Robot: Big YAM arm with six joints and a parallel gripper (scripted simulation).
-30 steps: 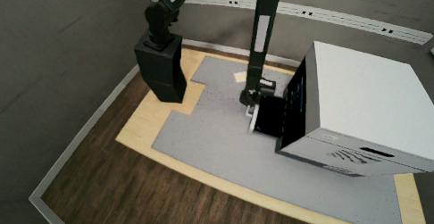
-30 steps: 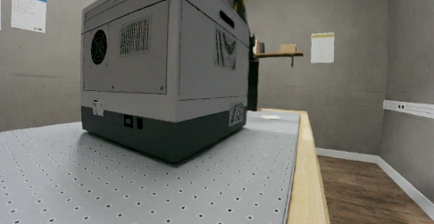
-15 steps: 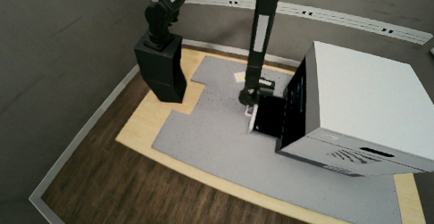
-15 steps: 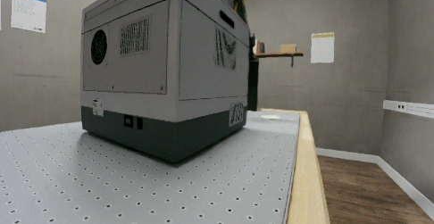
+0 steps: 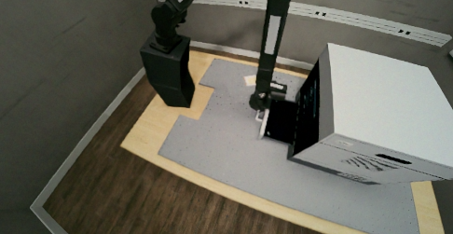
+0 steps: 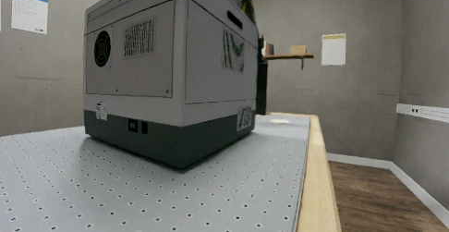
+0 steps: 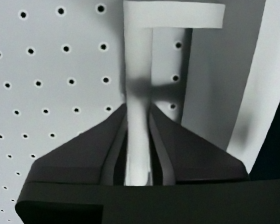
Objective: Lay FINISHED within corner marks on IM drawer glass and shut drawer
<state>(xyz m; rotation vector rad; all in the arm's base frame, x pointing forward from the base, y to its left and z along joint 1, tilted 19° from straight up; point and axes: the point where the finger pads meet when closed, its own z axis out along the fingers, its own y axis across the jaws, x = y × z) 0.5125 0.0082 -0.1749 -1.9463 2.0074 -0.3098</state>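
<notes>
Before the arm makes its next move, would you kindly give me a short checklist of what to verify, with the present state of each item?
1. Grip: the gripper is shut on the white drawer handle: ok.
2. Drawer pulled out of the imager, dark inside exposed: ok.
3. Cassette on the glass: cannot tell. The drawer's inside is too dark to read, and a pale flat piece lies on the mat behind the arm.
4. Imager upright, sitting flat on the perforated mat: ok.
5. Imager at its starting place: cannot tell.
</notes>
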